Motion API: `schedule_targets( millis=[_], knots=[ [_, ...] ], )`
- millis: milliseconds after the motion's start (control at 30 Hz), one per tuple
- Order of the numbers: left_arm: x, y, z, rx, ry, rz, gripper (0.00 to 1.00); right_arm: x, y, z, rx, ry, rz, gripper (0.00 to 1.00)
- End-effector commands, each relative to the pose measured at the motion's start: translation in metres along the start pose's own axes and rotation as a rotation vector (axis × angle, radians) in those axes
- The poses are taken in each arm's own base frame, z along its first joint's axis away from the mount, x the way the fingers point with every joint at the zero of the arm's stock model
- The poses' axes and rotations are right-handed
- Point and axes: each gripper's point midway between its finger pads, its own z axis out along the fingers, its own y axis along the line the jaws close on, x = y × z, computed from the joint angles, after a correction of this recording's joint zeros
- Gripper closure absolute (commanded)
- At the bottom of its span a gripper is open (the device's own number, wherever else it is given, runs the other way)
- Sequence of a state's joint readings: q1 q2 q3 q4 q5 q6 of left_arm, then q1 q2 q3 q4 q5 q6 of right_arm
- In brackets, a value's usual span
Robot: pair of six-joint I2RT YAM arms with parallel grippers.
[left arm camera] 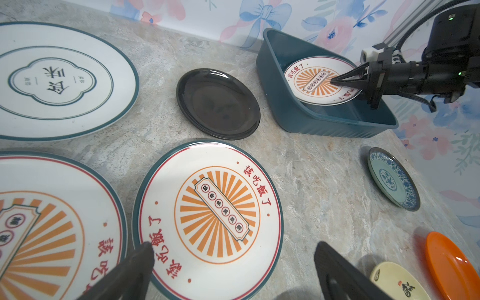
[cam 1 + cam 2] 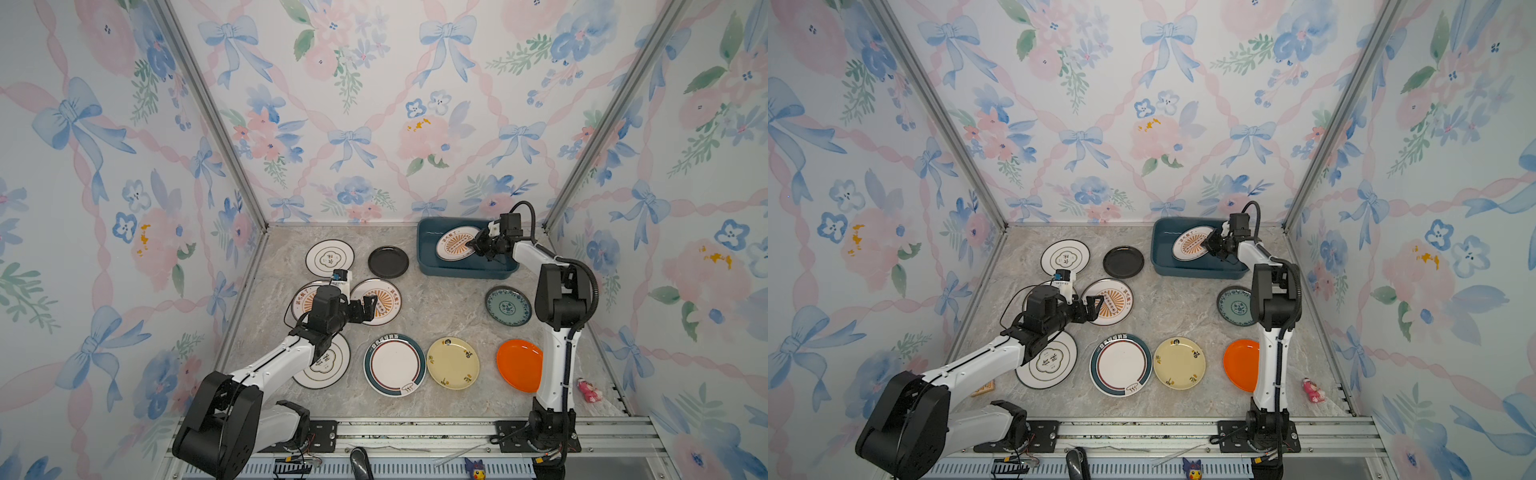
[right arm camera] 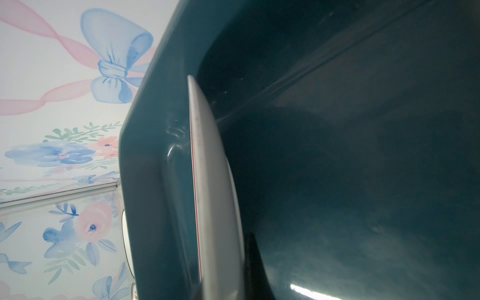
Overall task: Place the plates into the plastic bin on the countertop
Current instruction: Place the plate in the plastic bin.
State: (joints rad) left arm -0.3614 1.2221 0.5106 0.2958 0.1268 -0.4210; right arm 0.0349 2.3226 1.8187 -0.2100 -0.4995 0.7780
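Right pincer [image 2: 471,243] pinched shut on the rim of a sunburst plate [image 2: 453,246], tilted inside the plastic bin [image 2: 428,259] at the far right of the table [image 2: 436,320]. Left pincer [image 2: 370,306] spread wide, empty, hovering over a second sunburst plate [image 2: 388,297]. Flat on the table elsewhere: third sunburst plate [image 2: 301,301], far emblem plate [image 2: 329,257], near emblem plate [image 2: 334,368], black plate [image 2: 388,262], blue-green plate [image 2: 508,306] near the bin, teal-rimmed plate [image 2: 395,365], yellow plate [image 2: 453,362], orange plate [image 2: 517,363].
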Motion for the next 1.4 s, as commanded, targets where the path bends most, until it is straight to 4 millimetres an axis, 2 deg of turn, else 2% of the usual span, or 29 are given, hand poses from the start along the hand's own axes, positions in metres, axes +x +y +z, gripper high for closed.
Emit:
schedule_targets(
  millis=[0,133,233,467,600,767,933,1233,1367],
  knots=[
    [0.001,0.005,0.001,-0.015,0.004,-0.019,0.02,0.005,0.014,0.012,-0.012,0.020,-0.002,1.00],
    [0.004,0.007,0.003,-0.016,0.014,-0.022,0.02,0.014,0.013,0.029,-0.006,0.047,0.020,1.00],
    [0.004,0.008,0.003,-0.020,0.015,-0.023,0.02,0.020,0.010,0.039,0.004,0.063,0.040,0.95],
    [0.006,0.010,0.002,-0.025,0.015,-0.022,0.02,0.027,-0.002,0.050,0.048,0.082,0.060,0.67],
    [0.007,0.011,0.002,-0.029,0.019,-0.023,0.02,0.030,-0.008,0.049,0.078,0.086,0.054,0.58],
    [0.010,0.014,0.003,-0.034,0.029,-0.028,0.02,0.031,-0.012,0.042,0.134,0.078,0.004,0.50],
    [0.020,0.029,0.007,-0.090,0.076,-0.068,0.02,0.028,-0.010,0.026,0.255,0.063,-0.123,0.45],
    [0.030,0.030,0.008,-0.083,0.118,-0.101,0.02,0.020,-0.013,0.006,0.379,0.038,-0.261,0.42],
    [0.031,0.032,0.005,-0.099,0.113,-0.105,0.02,0.010,-0.009,-0.014,0.454,-0.010,-0.342,0.42]
  ],
)
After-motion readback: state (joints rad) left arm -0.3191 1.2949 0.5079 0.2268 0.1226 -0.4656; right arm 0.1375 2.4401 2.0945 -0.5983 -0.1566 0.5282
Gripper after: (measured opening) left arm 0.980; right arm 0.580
